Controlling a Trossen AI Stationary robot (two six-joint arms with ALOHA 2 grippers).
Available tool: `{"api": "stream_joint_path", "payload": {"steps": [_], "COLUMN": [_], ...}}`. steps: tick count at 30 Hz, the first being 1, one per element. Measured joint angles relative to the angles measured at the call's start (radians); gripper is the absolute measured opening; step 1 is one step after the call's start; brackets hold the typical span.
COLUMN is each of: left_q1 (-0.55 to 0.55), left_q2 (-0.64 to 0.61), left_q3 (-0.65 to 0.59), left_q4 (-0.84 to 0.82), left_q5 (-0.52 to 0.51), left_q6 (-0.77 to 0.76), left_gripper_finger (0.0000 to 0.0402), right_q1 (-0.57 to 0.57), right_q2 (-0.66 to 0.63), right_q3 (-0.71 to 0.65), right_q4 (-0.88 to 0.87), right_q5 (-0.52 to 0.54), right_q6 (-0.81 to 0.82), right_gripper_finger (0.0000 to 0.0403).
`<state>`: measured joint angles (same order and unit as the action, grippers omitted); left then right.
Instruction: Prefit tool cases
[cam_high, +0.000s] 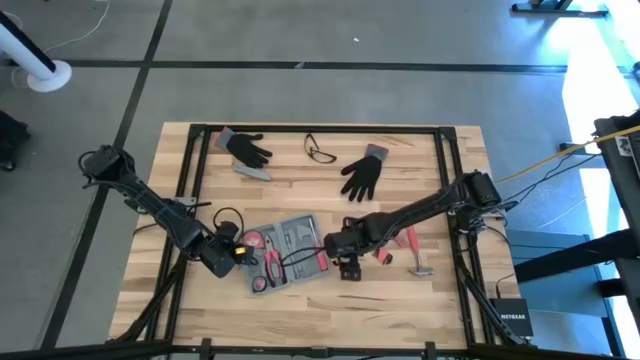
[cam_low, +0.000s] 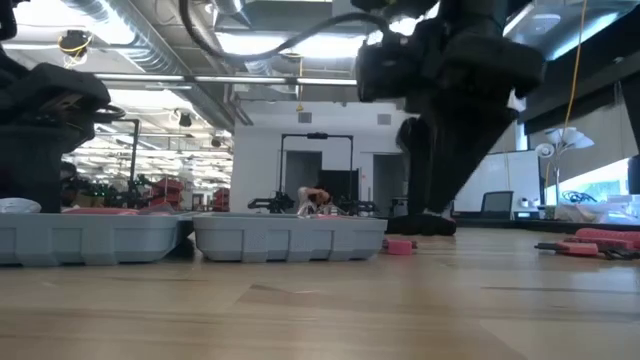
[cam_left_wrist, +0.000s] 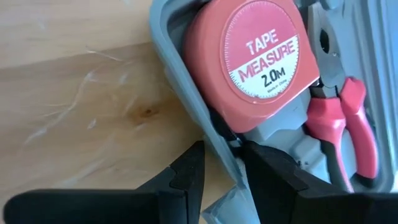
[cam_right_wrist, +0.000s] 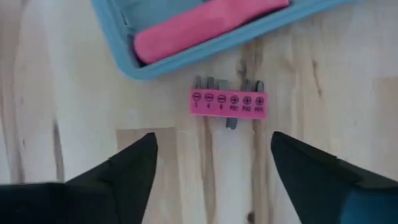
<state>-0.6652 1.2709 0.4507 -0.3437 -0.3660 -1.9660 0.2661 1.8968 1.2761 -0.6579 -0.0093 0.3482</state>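
The blue-grey tool case (cam_high: 290, 248) lies open and flat on the wooden table; the low view shows it as two shallow trays (cam_low: 290, 238). In it sit a red tape measure (cam_left_wrist: 249, 62) and pink-handled pliers (cam_left_wrist: 348, 130). My left gripper (cam_left_wrist: 222, 149) is at the case's left end (cam_high: 232, 255), shut on its wall. My right gripper (cam_right_wrist: 214, 146) hangs open just right of the case (cam_high: 348, 264), pointing down over a pink bit holder (cam_right_wrist: 228, 102) that lies flat on the table between and beyond its fingertips, untouched. My left gripper pinches the case's side wall (cam_left_wrist: 231, 163) beside the tape measure, one finger (cam_left_wrist: 186, 177) outside over the table and the other finger (cam_left_wrist: 273, 174) inside the tray. It comes slanting down from the table's left. The case rests flat on the table.
A hammer (cam_high: 418, 258) and other pink-handled tools (cam_high: 385, 252) lie right of the case. Two black gloves (cam_high: 250, 148) (cam_high: 362, 175) and safety glasses (cam_high: 320, 150) lie toward the far edge. A pink handle (cam_right_wrist: 205, 25) fills the case corner nearest my right gripper.
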Motion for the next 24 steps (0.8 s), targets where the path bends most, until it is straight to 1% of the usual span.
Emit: {"api": "stream_joint_path", "payload": {"steps": [3, 6, 9, 13, 20, 24], "left_q1": [-0.001, -0.001, -0.001, -0.001, -0.001, -0.001], "left_q2": [0.000, 0.008, 0.008, 0.008, 0.008, 0.008], "left_q3": [0.000, 0.000, 0.000, 0.000, 0.000, 0.000], "left_q4": [0.025, 0.051, 0.049, 0.049, 0.052, 0.050], "left_q5": [-0.003, -0.007, -0.011, -0.012, -0.012, -0.012], "left_q6": [-0.007, 0.001, 0.002, 0.002, 0.002, 0.002], "left_gripper_finger": [0.0106, 0.0106, 0.0106, 0.0106, 0.0106, 0.0106], "right_q1": [-0.012, -0.013, -0.011, -0.011, -0.011, -0.011], "right_q2": [0.005, 0.005, 0.015, 0.031, 0.055, 0.062], "right_q3": [0.012, 0.015, 0.015, 0.014, 0.014, 0.015], "right_q4": [0.011, 0.023, 0.033, 0.040, 0.066, 0.067], "right_q5": [-0.006, 0.027, 0.044, 0.027, 0.043, 0.035], "right_q6": [0.044, 0.040, 0.036, 0.036, 0.035, 0.029], "right_gripper_finger": [0.0325, 0.0330, 0.0331, 0.0331, 0.0331, 0.0331]}}
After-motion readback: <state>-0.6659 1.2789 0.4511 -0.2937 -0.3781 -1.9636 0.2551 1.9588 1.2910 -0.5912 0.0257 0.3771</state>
